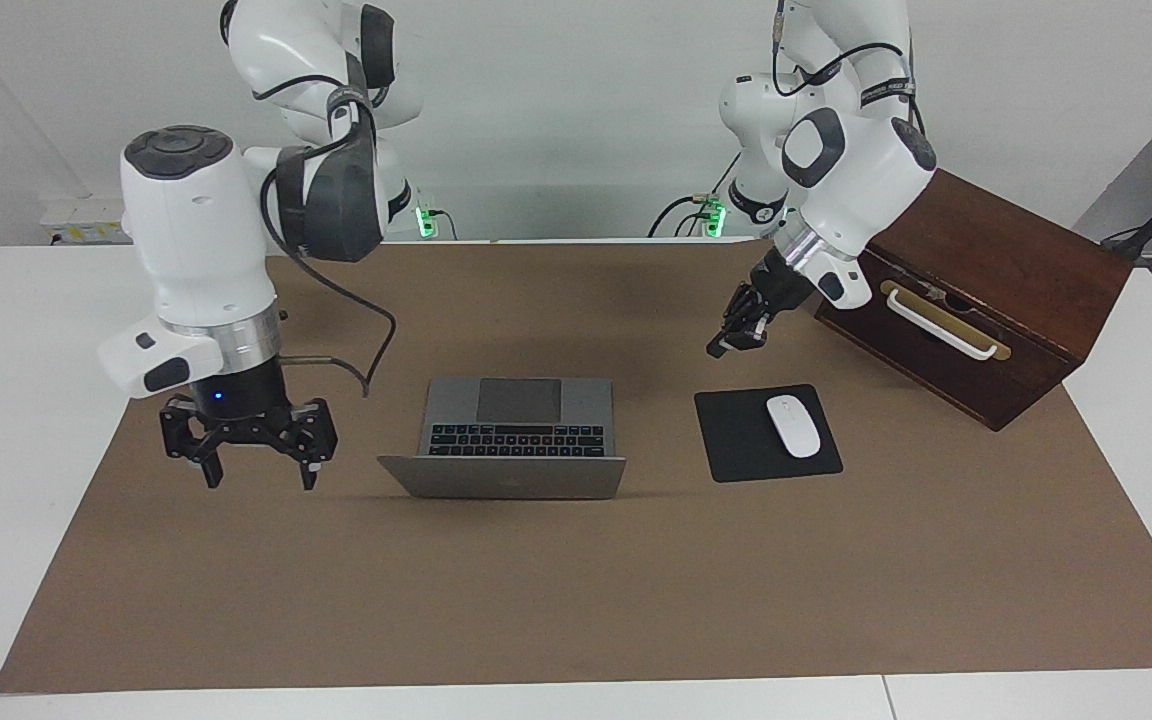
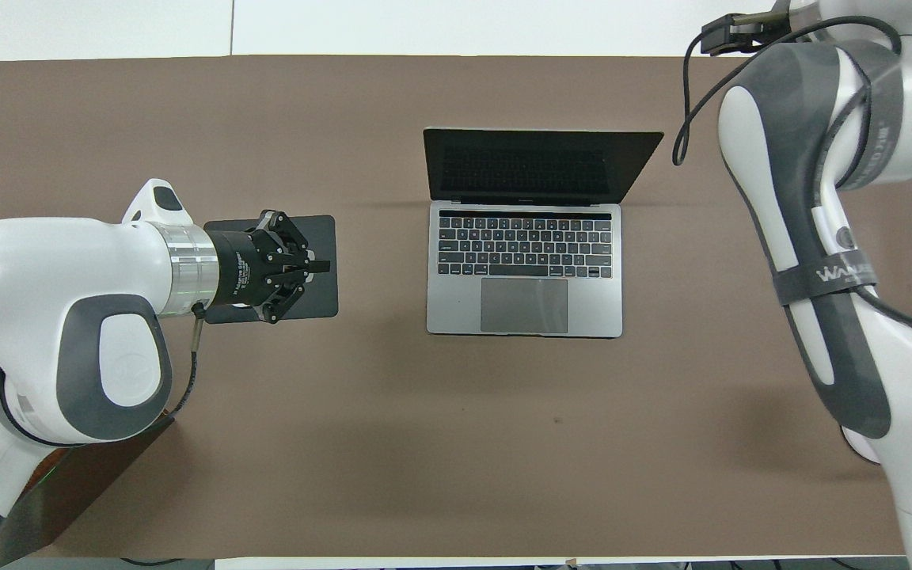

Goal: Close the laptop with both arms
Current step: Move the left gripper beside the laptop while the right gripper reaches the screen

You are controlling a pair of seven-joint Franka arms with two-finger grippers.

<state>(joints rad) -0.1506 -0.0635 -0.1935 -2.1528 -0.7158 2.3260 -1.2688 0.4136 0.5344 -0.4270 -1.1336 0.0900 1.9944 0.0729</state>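
Observation:
The silver-grey laptop stands open in the middle of the brown mat, with its lid upright and its dark screen toward the robots. My right gripper is open and empty. It hangs fingers down high above the mat, beside the laptop toward the right arm's end. In the overhead view it is hidden under its own arm. My left gripper is shut and empty. It is tilted in the air over the black mouse pad, apart from the laptop.
A black mouse pad with a white mouse lies beside the laptop toward the left arm's end. A dark wooden box with a white handle stands nearer to the robots than the pad.

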